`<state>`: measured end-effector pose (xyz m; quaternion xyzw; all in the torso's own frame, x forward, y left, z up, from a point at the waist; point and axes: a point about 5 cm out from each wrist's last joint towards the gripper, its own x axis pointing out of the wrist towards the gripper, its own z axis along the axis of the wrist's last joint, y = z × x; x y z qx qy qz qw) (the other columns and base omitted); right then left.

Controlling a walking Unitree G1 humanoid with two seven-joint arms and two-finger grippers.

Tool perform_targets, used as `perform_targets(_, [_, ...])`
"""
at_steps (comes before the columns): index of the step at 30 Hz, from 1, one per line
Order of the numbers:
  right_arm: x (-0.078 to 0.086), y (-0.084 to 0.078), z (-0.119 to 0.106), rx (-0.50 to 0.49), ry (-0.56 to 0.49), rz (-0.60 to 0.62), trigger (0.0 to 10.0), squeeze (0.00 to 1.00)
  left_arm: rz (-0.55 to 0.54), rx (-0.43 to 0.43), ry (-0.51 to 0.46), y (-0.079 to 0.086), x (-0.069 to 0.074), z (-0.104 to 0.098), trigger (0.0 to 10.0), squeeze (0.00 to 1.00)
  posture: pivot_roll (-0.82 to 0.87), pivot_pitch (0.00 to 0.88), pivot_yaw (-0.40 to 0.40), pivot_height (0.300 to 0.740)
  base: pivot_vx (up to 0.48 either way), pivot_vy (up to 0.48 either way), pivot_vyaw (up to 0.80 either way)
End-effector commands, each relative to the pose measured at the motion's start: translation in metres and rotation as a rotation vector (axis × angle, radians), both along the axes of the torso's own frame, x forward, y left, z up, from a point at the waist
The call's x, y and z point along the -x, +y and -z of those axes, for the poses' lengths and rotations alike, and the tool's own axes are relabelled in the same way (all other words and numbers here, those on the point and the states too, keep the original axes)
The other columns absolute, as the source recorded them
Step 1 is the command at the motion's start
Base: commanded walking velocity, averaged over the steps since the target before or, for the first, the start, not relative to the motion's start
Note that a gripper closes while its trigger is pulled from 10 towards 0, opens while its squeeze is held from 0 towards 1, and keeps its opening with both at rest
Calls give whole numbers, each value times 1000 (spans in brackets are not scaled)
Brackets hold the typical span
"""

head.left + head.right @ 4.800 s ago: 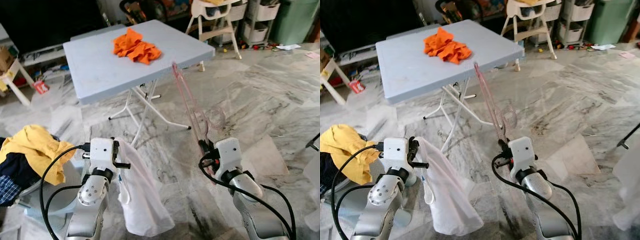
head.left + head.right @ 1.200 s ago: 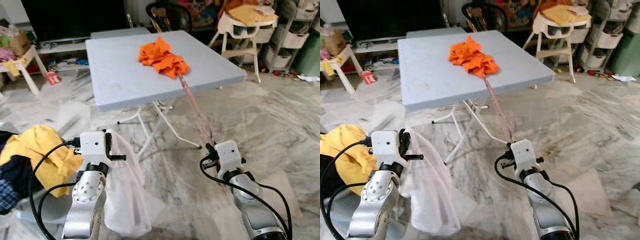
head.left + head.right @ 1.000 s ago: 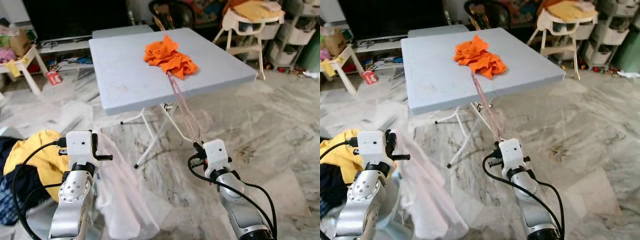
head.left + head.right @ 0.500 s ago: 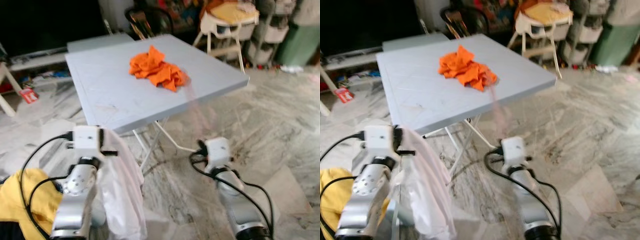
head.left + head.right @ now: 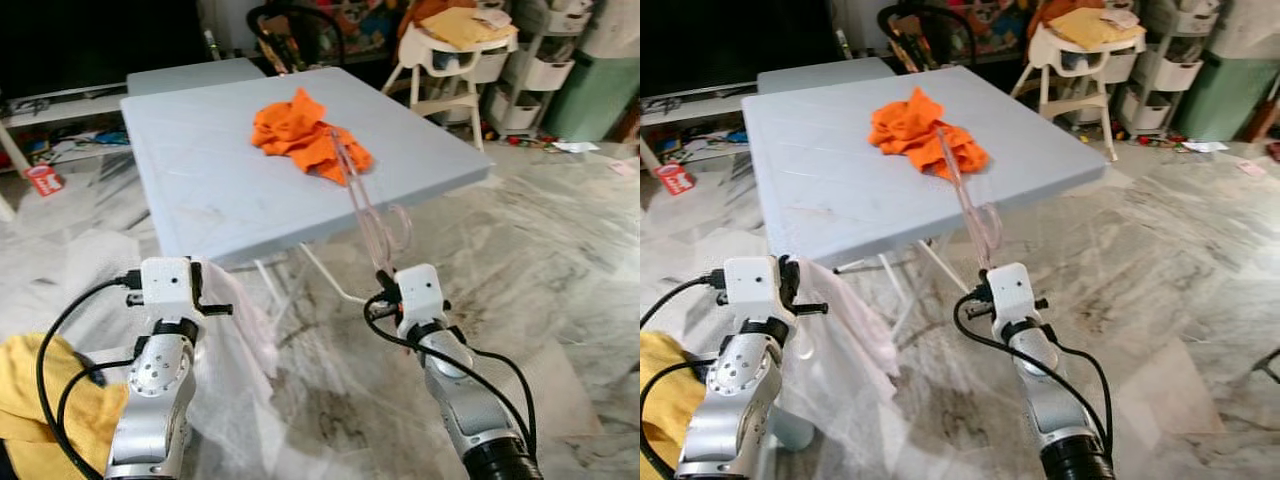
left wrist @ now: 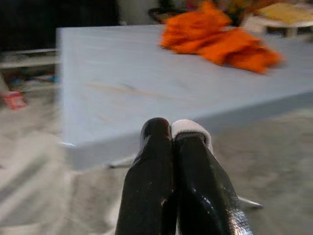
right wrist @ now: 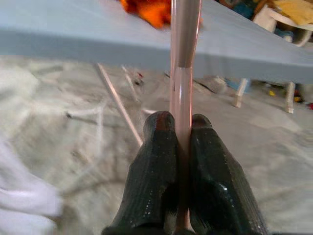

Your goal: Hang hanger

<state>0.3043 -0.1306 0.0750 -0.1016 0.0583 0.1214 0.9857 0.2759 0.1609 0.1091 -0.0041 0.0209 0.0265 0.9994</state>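
Observation:
A pink see-through hanger (image 5: 362,205) stands up from my right gripper (image 5: 386,284), which is shut on its lower end; in the right wrist view the hanger's bar (image 7: 183,44) runs out from between the black fingers (image 7: 157,142). My left gripper (image 5: 216,303) is shut on a white garment (image 5: 246,345) that hangs down from it. A white fold of the garment (image 6: 189,129) shows at that gripper's fingertips. Both grippers hang in front of the near edge of a grey folding table (image 5: 215,195). An orange cloth (image 5: 305,130) lies crumpled on the table.
A white high chair (image 5: 452,50) stands behind the table at the right, beside shelves with bins (image 5: 525,95) and a green bin (image 5: 592,85). Yellow clothing (image 5: 40,405) lies low at my left. Marble floor (image 5: 560,270) spreads out to the right.
The whole view has swung and the table now lies nearer and more central. Both grippers keep their hold on the hanger and the white garment.

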Motion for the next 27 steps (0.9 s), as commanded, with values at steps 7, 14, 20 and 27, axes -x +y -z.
perform_targets(7, [-1,5,1,-17,0,-6,10000,0,-28,-24,-31,7,-1,-6,10000,0,64,0,-12,740,0,-359,0])
perform_targets(14, [1,4,5,-18,12,-6,10000,0,-51,-41,-21,9,-2,-4,10000,0,62,0,-15,740,0,-235,0])
perform_targets(20, [1,2,1,-30,-5,-45,10000,0,-111,-52,15,23,7,7,10000,0,59,0,-33,740,0,0,73])
perform_targets(27, [2,2,1,-35,-6,-53,10000,0,-127,-54,15,25,9,9,10000,0,55,0,-32,740,0,0,592])
